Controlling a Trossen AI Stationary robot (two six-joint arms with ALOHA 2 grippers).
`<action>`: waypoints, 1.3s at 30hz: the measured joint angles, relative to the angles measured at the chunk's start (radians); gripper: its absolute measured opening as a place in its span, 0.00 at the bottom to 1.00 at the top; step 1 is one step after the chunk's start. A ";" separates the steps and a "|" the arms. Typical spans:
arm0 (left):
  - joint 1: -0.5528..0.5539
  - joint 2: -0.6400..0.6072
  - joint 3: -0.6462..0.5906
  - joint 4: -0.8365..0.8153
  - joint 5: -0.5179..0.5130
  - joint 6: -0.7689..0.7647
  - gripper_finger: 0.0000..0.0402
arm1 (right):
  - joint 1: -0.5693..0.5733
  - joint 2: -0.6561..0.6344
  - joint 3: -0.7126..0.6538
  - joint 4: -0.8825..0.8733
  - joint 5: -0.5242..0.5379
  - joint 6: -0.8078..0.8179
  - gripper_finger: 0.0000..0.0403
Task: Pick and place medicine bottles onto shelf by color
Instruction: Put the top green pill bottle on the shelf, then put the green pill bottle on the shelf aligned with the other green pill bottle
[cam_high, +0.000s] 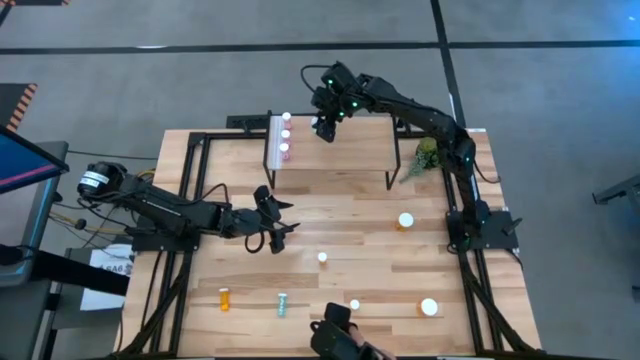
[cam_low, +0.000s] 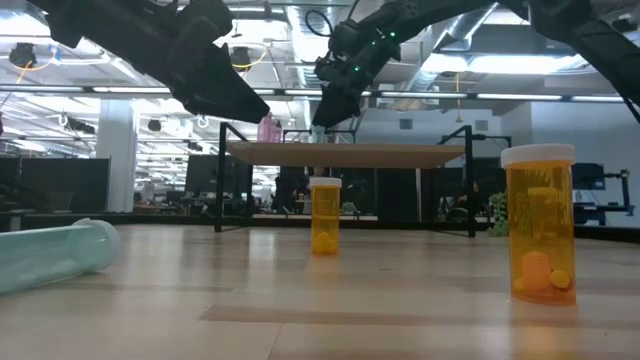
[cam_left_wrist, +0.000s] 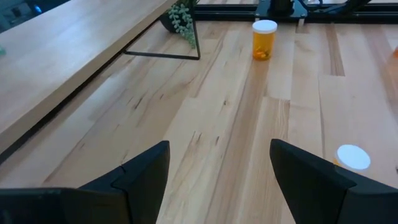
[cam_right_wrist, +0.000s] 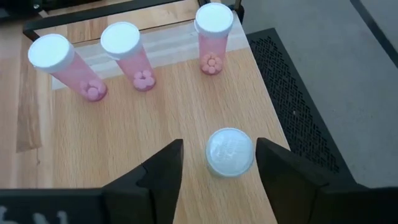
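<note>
A bottle with a white cap (cam_right_wrist: 230, 151) stands on the shelf (cam_right_wrist: 124, 137), near its far end. We see it from above, so its color is hard to tell. The low view shows a bit of teal under the claw there.

The right gripper (cam_right_wrist: 219, 146) hangs over this bottle. Its two fingers are spread, one on each side of the cap, with a small gap on both sides. It is not squeezing the bottle. I think this is the putting-down step, and the bottle looks let go.

Three pink bottles (cam_right_wrist: 127, 53) stand in a row next to it, along the white strip at the shelf's edge.

Next, I think the right arm needs to go straight up, so its fingers do not bump the cap and tip the bottle.

The left gripper (cam_high: 272, 222) hovers over the big table (cam_high: 350, 205) in front of the shelf. Its fingers are spread and it carries nothing.

More bottles wait on the table. There are orange bottles (cam_high: 405, 221) standing up, and a teal bottle (cam_high: 282, 304) lies on its side at the near edge. A little green plant (cam_high: 427, 155) sits by the shelf's leg.

I can read no words anywhere. The bottles show no labels or names.
</note>
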 joint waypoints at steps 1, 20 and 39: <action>0.000 0.000 0.000 0.000 0.000 0.000 0.66 | 0.000 0.000 0.000 0.000 0.000 0.002 0.57; 0.000 0.000 0.000 -0.001 0.023 -0.003 0.66 | 0.006 -0.046 0.008 -0.057 0.097 -0.001 0.57; -0.032 0.000 0.000 0.018 0.116 -0.058 0.66 | 0.158 -0.297 0.033 -0.324 0.215 0.017 0.57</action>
